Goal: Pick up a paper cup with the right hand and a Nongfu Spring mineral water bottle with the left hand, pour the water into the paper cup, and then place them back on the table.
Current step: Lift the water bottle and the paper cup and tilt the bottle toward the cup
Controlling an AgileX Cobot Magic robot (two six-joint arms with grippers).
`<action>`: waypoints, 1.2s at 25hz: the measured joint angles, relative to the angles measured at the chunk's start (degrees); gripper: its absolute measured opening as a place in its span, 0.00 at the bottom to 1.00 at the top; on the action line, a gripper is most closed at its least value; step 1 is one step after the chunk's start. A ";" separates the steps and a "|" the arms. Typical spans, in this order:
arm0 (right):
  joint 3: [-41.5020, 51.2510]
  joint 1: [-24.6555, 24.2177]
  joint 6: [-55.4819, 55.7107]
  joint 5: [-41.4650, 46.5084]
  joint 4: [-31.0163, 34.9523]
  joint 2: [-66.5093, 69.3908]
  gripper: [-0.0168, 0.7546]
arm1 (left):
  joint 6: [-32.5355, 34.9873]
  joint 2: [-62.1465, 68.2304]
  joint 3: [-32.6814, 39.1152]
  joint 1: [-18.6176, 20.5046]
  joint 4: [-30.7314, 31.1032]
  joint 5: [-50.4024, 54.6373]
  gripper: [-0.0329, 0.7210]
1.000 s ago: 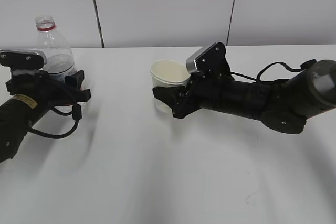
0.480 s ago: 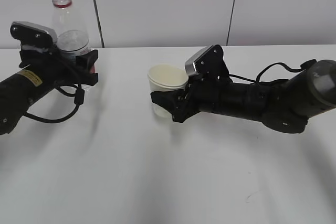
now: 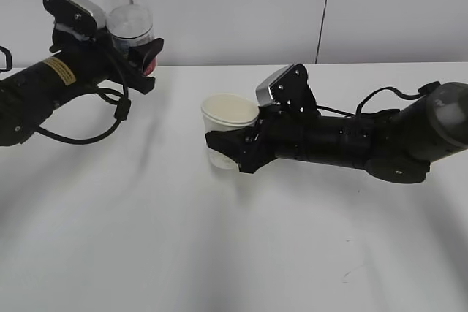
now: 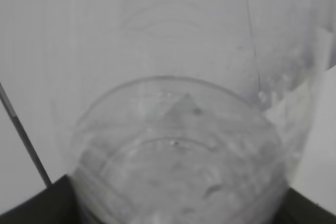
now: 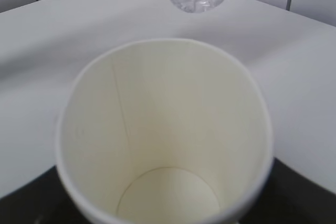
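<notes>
The bottle (image 3: 129,21), gripped mid-body by your left hand (image 3: 135,60), hangs up and left of the cup (image 3: 228,137) clamped in your right hand (image 3: 238,147); both walls crush easily, so squeeze lightly.

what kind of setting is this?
Likely a robot lab test bench: bare white table, plain panelled wall, and two arms holding just a bottle and a paper cup.
</notes>
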 joint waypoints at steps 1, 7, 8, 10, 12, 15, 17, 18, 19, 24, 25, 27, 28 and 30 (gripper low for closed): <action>0.00 0.00 0.11 -0.27 -0.12 0.00 0.66 | 0.00 0.00 -0.53 0.15 0.64 0.00 0.60; -2.69 0.00 2.24 -0.64 -2.48 0.00 0.66 | 0.42 0.28 -1.78 0.79 2.79 0.00 0.60; -3.52 0.00 3.15 -0.76 -3.05 0.00 0.66 | 0.42 0.28 -1.78 0.85 3.41 0.00 0.60; -4.97 0.00 4.06 -0.89 -4.02 0.00 0.66 | 0.48 0.28 -1.78 0.85 4.65 0.00 0.60; -5.79 0.00 5.36 -1.11 -5.58 0.13 0.66 | 1.71 0.28 -1.78 0.85 5.17 0.00 0.60; -6.93 0.00 7.43 -1.21 -7.77 1.22 0.66 | 5.42 0.28 -1.78 0.85 5.28 0.00 0.60; -7.58 0.23 8.32 -1.62 -8.97 2.09 0.66 | 7.11 0.28 -1.78 0.85 5.28 0.53 0.60; -7.99 0.60 8.55 -1.69 -9.66 2.46 0.66 | 7.64 0.28 -1.78 0.85 5.28 0.79 0.60; -8.42 1.00 8.71 -1.69 -10.22 2.69 0.66 | 8.39 0.40 -1.78 0.85 5.28 1.08 0.59; -10.48 2.94 9.15 -2.06 -12.09 3.96 0.66 | 15.01 0.65 -1.78 0.85 5.28 2.76 0.59; -10.78 3.07 9.15 -2.06 -12.50 3.96 0.66 | 16.42 0.65 -1.78 0.85 5.28 2.88 0.59; -11.95 3.07 9.15 -2.06 -13.28 3.96 0.66 | 18.38 0.65 -1.78 1.02 5.23 2.88 0.59; -12.60 3.07 9.15 -2.06 -13.51 3.96 0.66 | 19.24 0.65 -1.78 1.08 5.23 2.88 0.59; -13.66 3.07 9.15 -2.06 -13.88 3.96 0.66 | 20.27 0.65 -1.78 1.35 5.23 2.88 0.59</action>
